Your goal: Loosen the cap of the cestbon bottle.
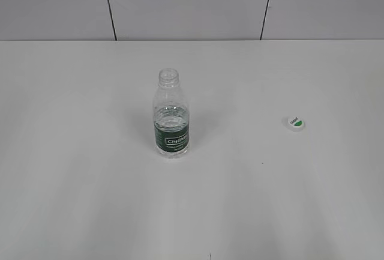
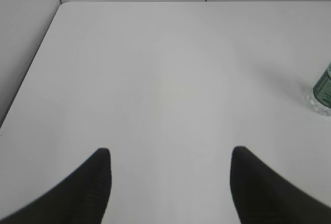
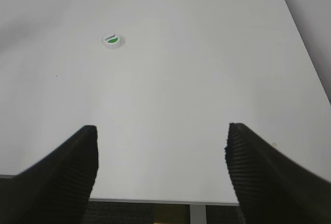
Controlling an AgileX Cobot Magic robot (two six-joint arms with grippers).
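The cestbon bottle stands upright on the white table near the middle, its ribbed neck open with no cap on it. Its green label base shows at the right edge of the left wrist view. The cap lies flat on the table to the bottle's right, green mark up; it also shows in the right wrist view. My left gripper is open and empty, well left of the bottle. My right gripper is open and empty over the table's front edge, well short of the cap. Neither gripper shows in the exterior view.
The white table ends at a grey panelled wall at the back. Its left edge shows in the left wrist view; its right edge and front edge show in the right wrist view.
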